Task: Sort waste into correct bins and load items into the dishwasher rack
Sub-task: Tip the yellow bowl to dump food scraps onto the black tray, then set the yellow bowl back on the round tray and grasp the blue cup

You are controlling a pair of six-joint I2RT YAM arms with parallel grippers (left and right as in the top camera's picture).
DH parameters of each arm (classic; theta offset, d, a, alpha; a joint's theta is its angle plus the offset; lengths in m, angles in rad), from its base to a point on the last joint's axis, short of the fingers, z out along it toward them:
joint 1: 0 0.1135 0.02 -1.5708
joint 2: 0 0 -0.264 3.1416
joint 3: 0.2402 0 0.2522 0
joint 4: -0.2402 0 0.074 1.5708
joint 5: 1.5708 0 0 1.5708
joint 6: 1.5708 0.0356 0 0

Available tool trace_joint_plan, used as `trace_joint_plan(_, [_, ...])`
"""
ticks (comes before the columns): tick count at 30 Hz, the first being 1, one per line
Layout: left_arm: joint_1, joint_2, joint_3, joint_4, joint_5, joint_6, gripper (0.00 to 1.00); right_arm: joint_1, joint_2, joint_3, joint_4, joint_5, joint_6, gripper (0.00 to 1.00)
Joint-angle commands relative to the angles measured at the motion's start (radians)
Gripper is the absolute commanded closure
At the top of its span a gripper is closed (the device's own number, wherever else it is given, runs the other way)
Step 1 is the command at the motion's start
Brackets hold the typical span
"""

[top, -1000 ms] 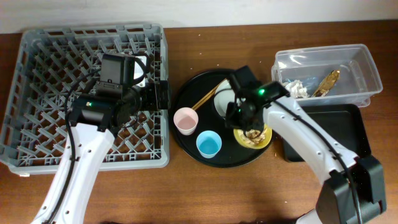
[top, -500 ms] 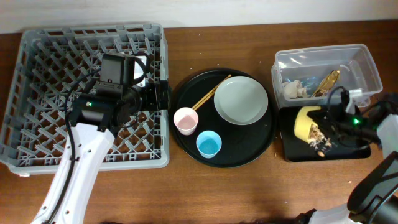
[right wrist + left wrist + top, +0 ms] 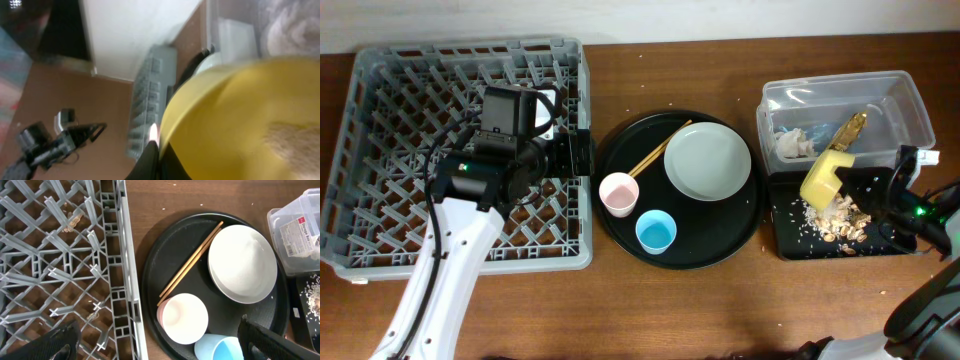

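**Operator:** Overhead view: what changed at the right?

**Technician:** The yellow bowl [image 3: 823, 180] has left the round black tray [image 3: 710, 235] at centre. It now hangs tipped over the shallow black tray [image 3: 788, 245] at lower right, where the brown scraps [image 3: 835, 222] lie spilled. The right gripper [image 3: 868, 188] appears clenched on the bowl's rim. In my judgement the food waste is binned, and the bowl is next due for the rack [image 3: 380, 120] at the left.

**Operator:** Left gripper?

**Technician:** The left gripper [image 3: 582, 154] is released and hovers at the rack's right edge.

**Operator:** Surface and room?

**Technician:** A brown wooden table [image 3: 670, 310] with scattered crumbs. A white wall runs along the top edge.
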Motion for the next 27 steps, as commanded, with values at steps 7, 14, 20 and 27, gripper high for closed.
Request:
trace_joint_plan(7, [0.002, 0.0, 0.011, 0.0, 0.01, 0.016, 0.01, 0.009, -0.019, 0.004, -0.103, -0.037, -0.105, 0.96])
trace_joint_plan(14, [0.002, 0.0, 0.011, 0.0, 0.01, 0.016, 0.01, 0.469, -0.089, 0.052, -0.381, 0.394, -0.105, 0.96])
trace_joint_plan(20, [0.002, 0.0, 0.011, 0.001, 0.01, 0.016, 0.01, 1.156, -0.085, 0.051, 0.066, 1.189, 0.566, 0.96])
trace_joint_plan(27, [0.002, -0.001, 0.011, -0.059, 0.021, 0.016, 0.01, 1.243, -0.108, 0.2, 0.003, 1.234, 0.595, 0.53])
